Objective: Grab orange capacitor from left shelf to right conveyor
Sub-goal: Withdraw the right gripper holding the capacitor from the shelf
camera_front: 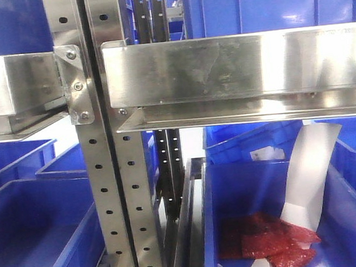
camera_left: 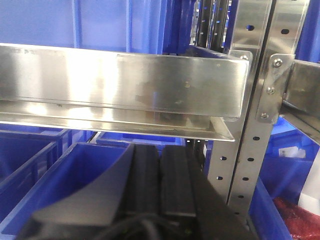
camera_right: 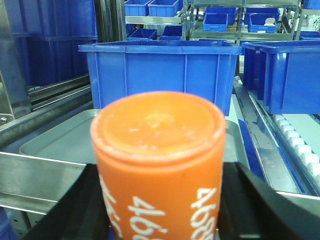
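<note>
One orange capacitor (camera_right: 157, 130): smooth cylinder, flat pale-scuffed top, white "4680" printed down its side, clamped in right gripper (camera_right: 160, 200); left gripper (camera_left: 160, 155) closed, empty, facing left shelf (camera_left: 125, 85).

The capacitor (camera_right: 157, 165) bears white digits "468" down its side, cut off at the bottom edge. A second, turned "468" print stands to their right.

shiny steel left shelf (camera_front: 222, 68), perforated uprights (camera_front: 102, 199), blue bins (camera_front: 36, 237) on its levels
</note>
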Available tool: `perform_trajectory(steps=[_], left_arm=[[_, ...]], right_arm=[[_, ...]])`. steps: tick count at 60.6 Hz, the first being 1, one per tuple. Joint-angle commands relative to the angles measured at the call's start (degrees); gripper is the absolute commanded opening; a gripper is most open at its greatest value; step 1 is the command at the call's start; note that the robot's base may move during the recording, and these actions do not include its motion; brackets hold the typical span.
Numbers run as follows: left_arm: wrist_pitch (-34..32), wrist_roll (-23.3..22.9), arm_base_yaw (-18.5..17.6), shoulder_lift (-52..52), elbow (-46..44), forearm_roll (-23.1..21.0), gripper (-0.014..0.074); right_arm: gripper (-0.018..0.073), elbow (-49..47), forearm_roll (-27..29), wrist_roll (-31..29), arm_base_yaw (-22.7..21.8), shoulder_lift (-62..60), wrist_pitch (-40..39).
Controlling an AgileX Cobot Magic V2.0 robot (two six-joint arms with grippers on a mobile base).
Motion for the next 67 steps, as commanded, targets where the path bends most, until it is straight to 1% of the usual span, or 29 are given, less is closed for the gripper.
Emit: perform_trajectory(steps=[1,67], left_arm=[[-4.95,-0.08,-0.31,-0.64,-0.17,-0.10,-0.0127],[-4.95,-0.08,-0.31,-0.64,-0.17,-0.10,-0.0127]], right_arm=[[0.0099,-1.63,-0.93,-0.50,-0.22,0.52,-4.94],[0.0099,-1.63,-0.93,-0.50,-0.22,0.52,-4.94]])
